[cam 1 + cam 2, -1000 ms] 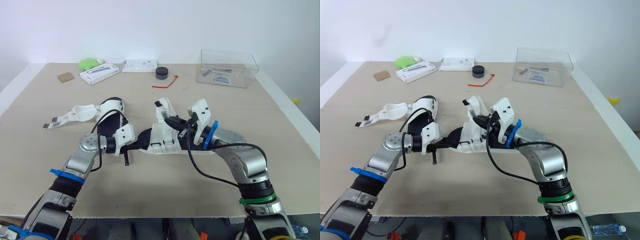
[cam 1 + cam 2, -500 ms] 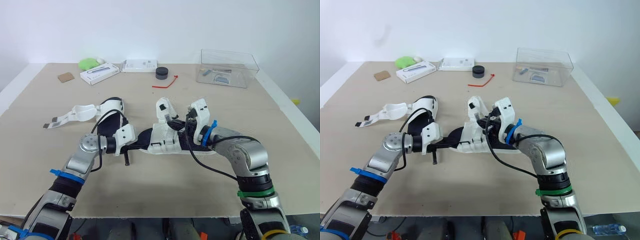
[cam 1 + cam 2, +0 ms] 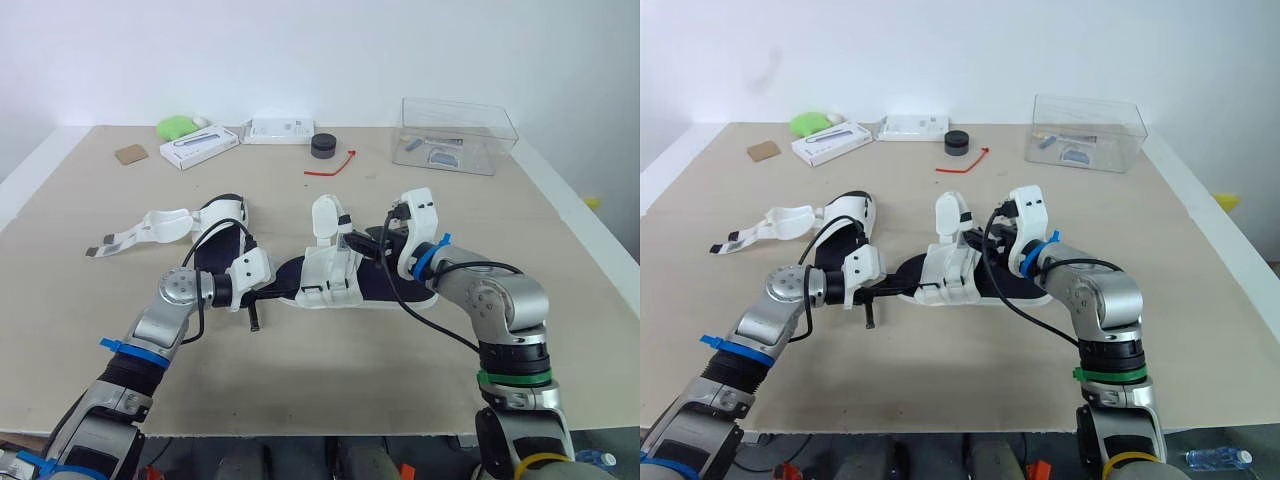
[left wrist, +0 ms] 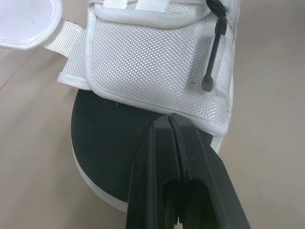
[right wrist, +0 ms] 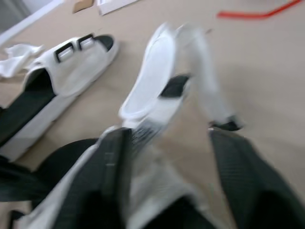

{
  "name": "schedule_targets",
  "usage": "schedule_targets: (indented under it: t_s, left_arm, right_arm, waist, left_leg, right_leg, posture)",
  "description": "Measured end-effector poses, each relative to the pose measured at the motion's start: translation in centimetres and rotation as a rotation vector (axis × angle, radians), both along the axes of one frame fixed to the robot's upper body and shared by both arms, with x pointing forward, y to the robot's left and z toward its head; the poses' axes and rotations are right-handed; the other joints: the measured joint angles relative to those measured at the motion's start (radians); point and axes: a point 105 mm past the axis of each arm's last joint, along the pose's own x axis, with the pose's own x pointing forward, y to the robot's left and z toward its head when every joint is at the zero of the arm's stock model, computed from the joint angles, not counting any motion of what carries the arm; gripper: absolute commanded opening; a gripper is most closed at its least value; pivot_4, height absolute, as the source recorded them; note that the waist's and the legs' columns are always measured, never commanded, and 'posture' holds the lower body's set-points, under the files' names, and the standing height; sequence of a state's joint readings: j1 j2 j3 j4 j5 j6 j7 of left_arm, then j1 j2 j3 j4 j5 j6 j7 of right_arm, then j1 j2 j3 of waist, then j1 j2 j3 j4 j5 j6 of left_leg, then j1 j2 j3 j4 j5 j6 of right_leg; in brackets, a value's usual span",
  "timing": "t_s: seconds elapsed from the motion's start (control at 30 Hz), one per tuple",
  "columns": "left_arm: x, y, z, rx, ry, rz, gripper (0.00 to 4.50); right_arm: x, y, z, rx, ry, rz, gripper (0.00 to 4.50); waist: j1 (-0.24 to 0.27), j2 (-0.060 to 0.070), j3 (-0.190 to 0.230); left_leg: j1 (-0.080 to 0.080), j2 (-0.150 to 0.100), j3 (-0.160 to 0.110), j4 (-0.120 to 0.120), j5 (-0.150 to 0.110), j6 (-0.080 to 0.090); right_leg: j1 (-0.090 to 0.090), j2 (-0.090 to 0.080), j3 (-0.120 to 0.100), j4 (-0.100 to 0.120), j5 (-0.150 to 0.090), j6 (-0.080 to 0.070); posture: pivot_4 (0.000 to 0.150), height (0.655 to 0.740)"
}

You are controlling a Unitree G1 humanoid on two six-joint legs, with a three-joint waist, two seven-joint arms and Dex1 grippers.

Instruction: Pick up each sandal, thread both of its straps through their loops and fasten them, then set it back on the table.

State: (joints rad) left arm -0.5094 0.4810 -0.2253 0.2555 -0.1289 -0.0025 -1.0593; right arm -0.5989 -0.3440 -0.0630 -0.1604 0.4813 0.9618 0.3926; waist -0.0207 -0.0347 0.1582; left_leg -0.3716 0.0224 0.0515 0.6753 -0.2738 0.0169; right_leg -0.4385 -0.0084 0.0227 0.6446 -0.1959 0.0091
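A white sandal with a black footbed point(image 3: 345, 280) lies in the middle of the table. One of its straps point(image 3: 325, 215) stands upright and free. My left gripper point(image 3: 283, 290) is shut, and its tips point(image 4: 169, 118) rest on the footbed's toe end at the edge of the white upper. My right gripper point(image 3: 372, 240) is open just right of the standing strap, which shows beyond its spread fingers point(image 5: 112, 160). The second sandal point(image 3: 218, 228) lies further left, with its straps point(image 3: 135, 235) spread flat on the table.
Along the far edge stand a clear plastic box point(image 3: 458, 135), a black round tin point(image 3: 323, 145), a red tie point(image 3: 335, 165), two white boxes point(image 3: 198, 148), a green object point(image 3: 178, 127) and a brown card point(image 3: 130, 155).
My right gripper has opened, let go of the strap and drawn back to the right. The strap now stands up by itself. The left arm has not moved.
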Motion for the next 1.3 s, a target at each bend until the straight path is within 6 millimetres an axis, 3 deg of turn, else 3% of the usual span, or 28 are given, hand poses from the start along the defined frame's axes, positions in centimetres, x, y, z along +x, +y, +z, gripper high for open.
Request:
schedule_targets:
  t_s: [0.13, 0.3, 0.4, 0.53, 0.57, 0.6, 0.9, 1.23, 1.3]
  left_arm:
    - [0.0, 0.0, 0.0, -0.001, 0.0, 0.0, 0.0]
    - [0.1, 0.0, 0.0, -0.002, 0.001, 0.0, 0.0]
    - [0.1, -0.1, 0.0, -0.001, -0.01, -0.006, 0.0]
    - [0.1, -0.1, 0.0, 0.0, -0.016, -0.01, 0.0]
    - [0.1, -0.1, 0.0, 0.0, -0.018, -0.01, 0.0]
    - [0.1, -0.1, 0.0, 0.0, -0.019, -0.011, 0.0]
    - [0.0, -0.1, 0.1, 0.001, -0.023, -0.012, 0.0]
    - [0.0, -0.1, 0.1, 0.005, -0.028, -0.009, 0.0]
    - [0.0, -0.1, 0.1, 0.005, -0.028, -0.009, 0.0]
  right_arm:
    - [-0.1, 0.4, 0.9, -0.057, -0.108, 0.039, 3.61]
    - [-0.6, 2.0, 3.9, -0.075, -0.301, 0.154, 3.61]
    - [-0.8, 3.0, 4.6, -0.08, -0.34, 0.214, 2.85]
    - [-0.5, 3.5, 3.6, -0.085, -0.279, 0.255, 1.04]
    - [-0.4, 3.5, 3.0, -0.084, -0.239, 0.266, 0.34]
    - [-0.4, 3.5, 2.8, -0.084, -0.226, 0.268, 0.12]
    - [1.0, 1.8, -0.8, -0.198, -0.047, 0.245, 0.05]
    - [1.4, 1.8, -0.4, -0.226, 0.023, 0.265, 0.05]
    - [2.0, 1.8, 0.0, -0.168, 0.077, 0.244, 0.66]
  waist:
    - [0.0, 0.0, 0.0]
    - [0.0, 0.0, 0.0]
    - [0.0, 0.0, 0.0]
    - [0.0, 0.0, 0.0]
    - [0.0, 0.0, 0.0]
    - [0.0, 0.0, 0.0]
    - [0.0, 0.0, 0.0]
    - [0.0, 0.0, 0.0]
    - [0.0, 0.0, 0.0]
  left_leg:
    - [0.0, 0.0, 0.0, 0.0, 0.0, 0.0]
    - [0.0, 0.0, 0.0, 0.0, 0.0, 0.0]
    - [0.0, 0.0, -0.001, 0.0, 0.0, 0.0]
    - [-0.001, 0.0, 0.0, 0.0, 0.0, 0.0]
    - [-0.001, 0.0, 0.0, 0.0, 0.0, 0.0]
    - [-0.001, 0.0, 0.0, 0.0, 0.0, 0.0]
    - [-0.002, 0.0, 0.0, -0.001, 0.0, 0.0]
    - [-0.002, 0.0, 0.0, -0.001, 0.0, 0.0]
    - [-0.002, 0.0, 0.0, -0.001, 0.0, 0.0]
  right_leg:
    - [0.0, 0.0, 0.0, 0.0, 0.0, 0.0]
    - [0.0, 0.0, 0.0, 0.0, 0.0, 0.0]
    - [0.0, 0.0, -0.001, 0.0, 0.0, 0.0]
    - [0.0, 0.0, 0.0, -0.001, 0.0, 0.0]
    - [0.0, -0.001, 0.0, -0.001, 0.0, 0.0]
    - [0.0, -0.001, -0.001, -0.001, 0.0, 0.0]
    - [-0.002, 0.0, -0.001, -0.001, 0.0, 0.0]
    - [-0.002, 0.0, -0.001, -0.001, 0.0, -0.001]
    - [-0.002, 0.0, -0.001, -0.001, 0.0, -0.001]
  posture:
    - [0.15, 0.74]
    - [0.15, 0.74]
    - [0.15, 0.74]
    - [0.15, 0.74]
    - [0.15, 0.74]
    - [0.15, 0.74]
    - [0.15, 0.74]
    - [0.15, 0.74]
    - [0.15, 0.74]
